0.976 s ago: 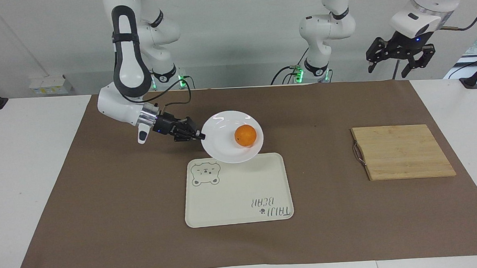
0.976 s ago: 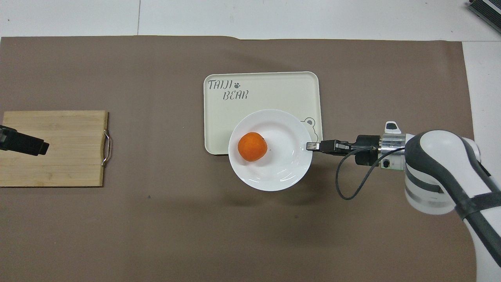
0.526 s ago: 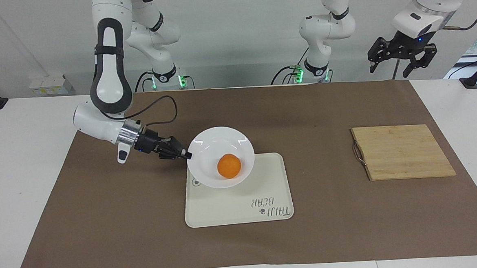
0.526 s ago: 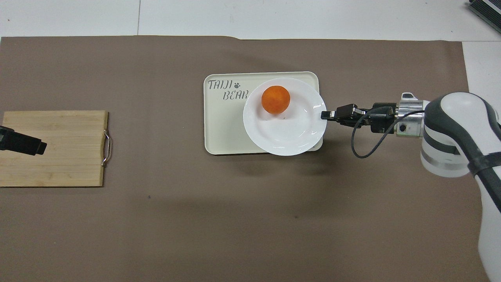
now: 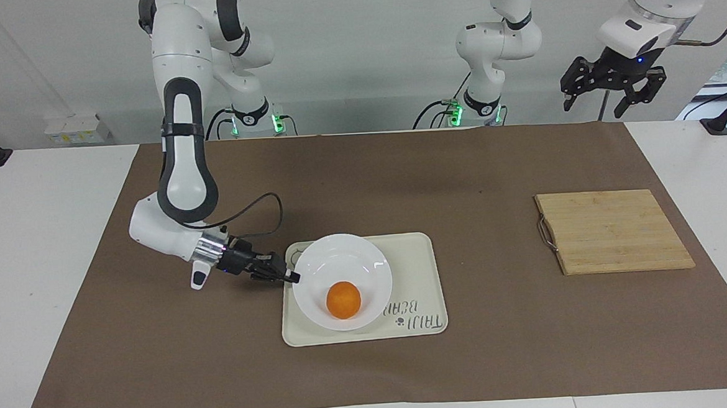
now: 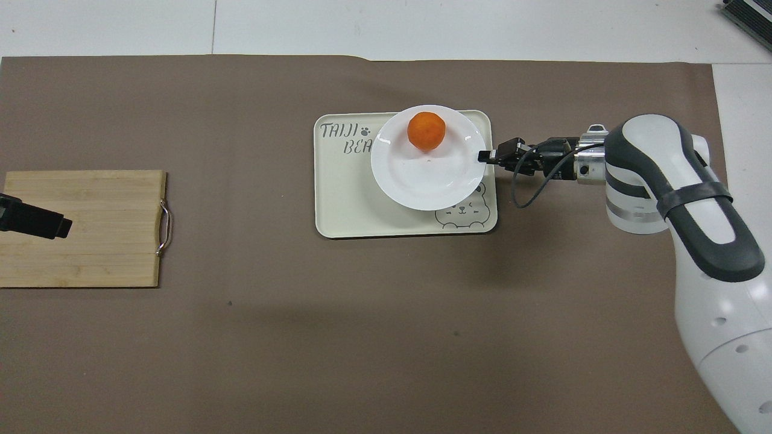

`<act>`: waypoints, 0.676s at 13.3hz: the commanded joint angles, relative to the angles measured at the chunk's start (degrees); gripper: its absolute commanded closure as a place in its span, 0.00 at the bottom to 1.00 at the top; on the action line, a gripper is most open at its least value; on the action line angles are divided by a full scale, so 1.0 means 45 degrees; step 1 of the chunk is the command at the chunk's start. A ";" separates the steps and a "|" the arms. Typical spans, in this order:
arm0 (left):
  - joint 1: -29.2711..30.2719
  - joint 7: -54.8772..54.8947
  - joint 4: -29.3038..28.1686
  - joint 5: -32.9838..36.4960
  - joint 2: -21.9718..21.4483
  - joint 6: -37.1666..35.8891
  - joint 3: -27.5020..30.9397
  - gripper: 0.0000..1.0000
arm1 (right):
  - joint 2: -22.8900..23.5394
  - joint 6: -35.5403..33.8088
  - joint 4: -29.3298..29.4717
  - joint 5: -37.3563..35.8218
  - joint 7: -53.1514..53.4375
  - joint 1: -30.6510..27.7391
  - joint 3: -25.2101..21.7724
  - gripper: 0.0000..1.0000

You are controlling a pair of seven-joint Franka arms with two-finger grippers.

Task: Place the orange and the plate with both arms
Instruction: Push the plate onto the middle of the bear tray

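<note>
Facing view: right tool (image 5: 292, 277) pinching plate (image 5: 336, 267) rim; left tool (image 5: 611, 88) spread, empty; overhead, only its tip.

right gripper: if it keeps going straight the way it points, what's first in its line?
The plate: the right gripper is already shut on its rim, over the tray. Further along that line, probably the orange lying in the plate, though it sits slightly off-axis.

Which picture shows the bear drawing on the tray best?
The overhead view: the bear drawing sits uncovered on the tray, beside the plate. In the facing view, the plate, held by the right gripper, covers nearly all of it.
</note>
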 commanded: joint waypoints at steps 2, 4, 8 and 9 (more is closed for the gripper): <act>0.0083 -0.0130 -0.0167 0.0233 -0.0175 0.0105 -0.0069 0.00 | 0.0161 0.0110 0.0354 0.0393 -0.0768 0.0165 0.0045 1.00; 0.0083 -0.0130 -0.0167 0.0233 -0.0175 0.0105 -0.0069 0.00 | 0.0142 0.0091 0.0121 0.0393 -0.1024 0.0301 0.0045 1.00; 0.0083 -0.0130 -0.0167 0.0233 -0.0175 0.0144 -0.0069 0.00 | 0.0258 0.0208 0.0119 0.0937 -0.1318 0.0302 0.0045 1.00; 0.0083 -0.0130 -0.0167 0.0233 -0.0175 0.0144 -0.0069 0.00 | 0.0317 0.0324 0.0119 0.1095 -0.1318 0.0437 0.0045 1.00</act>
